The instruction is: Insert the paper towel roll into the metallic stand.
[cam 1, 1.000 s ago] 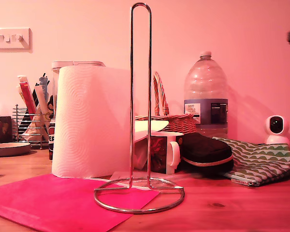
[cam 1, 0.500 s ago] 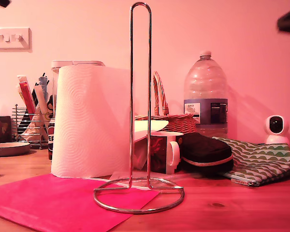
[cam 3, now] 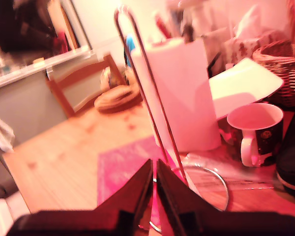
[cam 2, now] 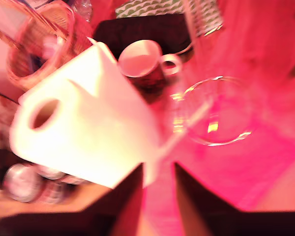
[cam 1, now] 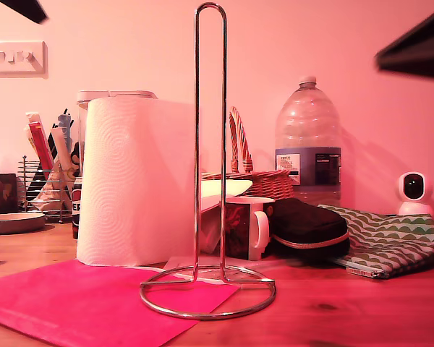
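The paper towel roll [cam 1: 137,182] stands upright on the wooden counter [cam 1: 362,307] at the exterior view's left of centre, just behind the metallic stand [cam 1: 210,166], whose ring base lies partly on a pink sheet [cam 1: 87,303]. Open counter lies in front of the stand and toward the exterior view's lower right. My first tool [cam 2: 157,169] hovers above the roll, its jaws narrowly apart and holding nothing. My second tool [cam 3: 154,169], nearly closed and holding nothing, points at the stand. The water bottle [cam 1: 308,141] label is too small to read.

Strong pink-red cast everywhere. Exterior view sharp, soft shadows on wall. Both wrist views motion-blurred; paper towel roll [cam 2: 83,130] overexposed.
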{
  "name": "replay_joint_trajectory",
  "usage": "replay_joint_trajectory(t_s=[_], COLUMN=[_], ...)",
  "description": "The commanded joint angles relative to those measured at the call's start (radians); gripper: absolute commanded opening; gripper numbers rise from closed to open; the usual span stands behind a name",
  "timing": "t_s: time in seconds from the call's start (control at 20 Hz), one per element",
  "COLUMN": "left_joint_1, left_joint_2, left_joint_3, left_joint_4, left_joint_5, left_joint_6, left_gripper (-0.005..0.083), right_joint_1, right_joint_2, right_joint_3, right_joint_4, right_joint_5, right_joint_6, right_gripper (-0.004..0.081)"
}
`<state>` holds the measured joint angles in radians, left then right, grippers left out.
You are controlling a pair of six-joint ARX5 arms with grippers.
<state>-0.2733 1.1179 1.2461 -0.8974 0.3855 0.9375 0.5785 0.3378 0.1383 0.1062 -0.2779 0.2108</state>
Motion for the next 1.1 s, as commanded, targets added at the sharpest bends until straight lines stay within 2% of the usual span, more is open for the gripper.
replay_joint_trajectory(t_s=[0.0,0.25,0.65,0.85,1.05], left_joint_1=[-0.013,-0.072,-0.089,-0.089,-0.089], left_joint_2=[0.014,0.112,0.318,0.404,0.461], left_joint_3=[0.037,0.141,0.306,0.358,0.359], left_joint_4=[0.053,0.035,-0.015,-0.019,-0.018], left_joint_5=[-0.049,-0.159,-0.17,-0.174,-0.23], left_joint_6=[0.015,0.052,0.069,0.077,0.139], left_gripper=[0.0558,0.0556,0.0547,0.0451,0.0437], right_joint_1=[0.006,0.006,0.01,0.01,0.01], right_joint_2=[0.042,0.149,0.241,0.258,0.267], right_joint_3=[0.004,0.008,0.008,0.008,0.008], right_joint_4=[0.047,0.145,0.182,0.182,0.18], right_joint_5=[0.001,0.001,0.001,0.002,0.021], right_joint_6=[-0.01,-0.021,-0.063,-0.082,-0.089], right_gripper=[-0.0012,-0.0012,-0.0012,-0.0012,-0.0012])
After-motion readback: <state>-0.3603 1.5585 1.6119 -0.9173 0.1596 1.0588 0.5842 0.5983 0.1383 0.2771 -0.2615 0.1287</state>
